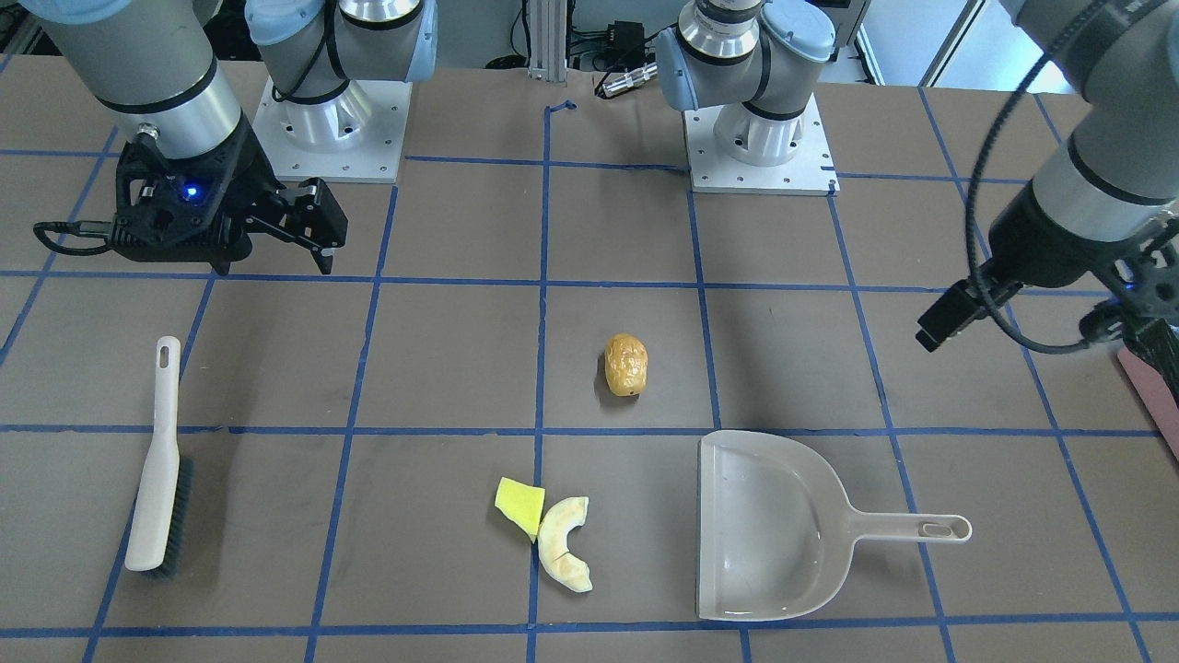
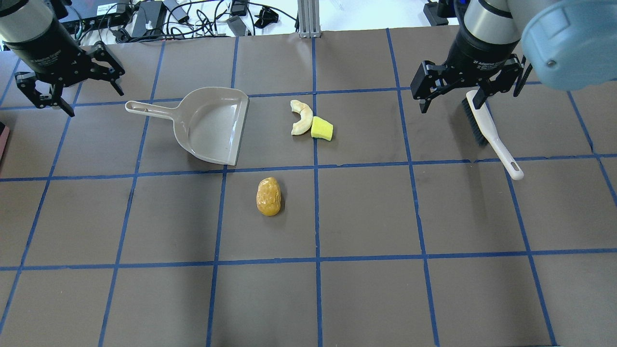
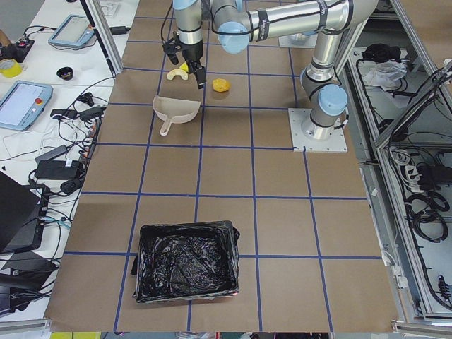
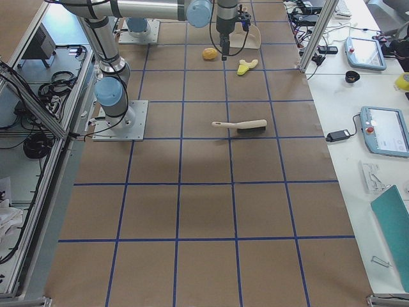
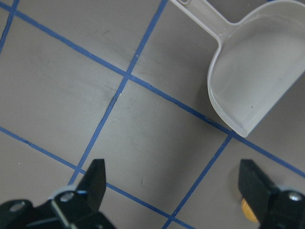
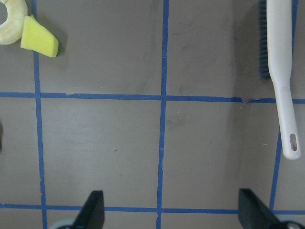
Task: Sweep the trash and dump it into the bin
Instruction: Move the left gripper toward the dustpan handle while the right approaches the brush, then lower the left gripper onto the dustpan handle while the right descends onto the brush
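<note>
1. A brown bench [image 2: 366,212] marked into squares with blue tape, seen from several cameras
2. The left tool [image 5: 172,174] hangs above the bench with its jaws spread wide and nothing between them – near the handle of a beige dustpan [image 2: 212,125]
3. The right tool [image 2: 450,107] is also spread wide and empty, off to the side of the handle end of a white brush [image 2: 491,132] that lies flat
4. Trash: a pale cream crescent [image 2: 302,118] touches a yellow wedge [image 2: 322,129] just beside the dustpan's open mouth
5. A golden-brown potato lump [image 2: 269,196] lies alone, one square nearer the robot
6. The bin [image 3: 187,227], lined with a black bag – stands well apart, towards the bench end on the robot's left
</note>
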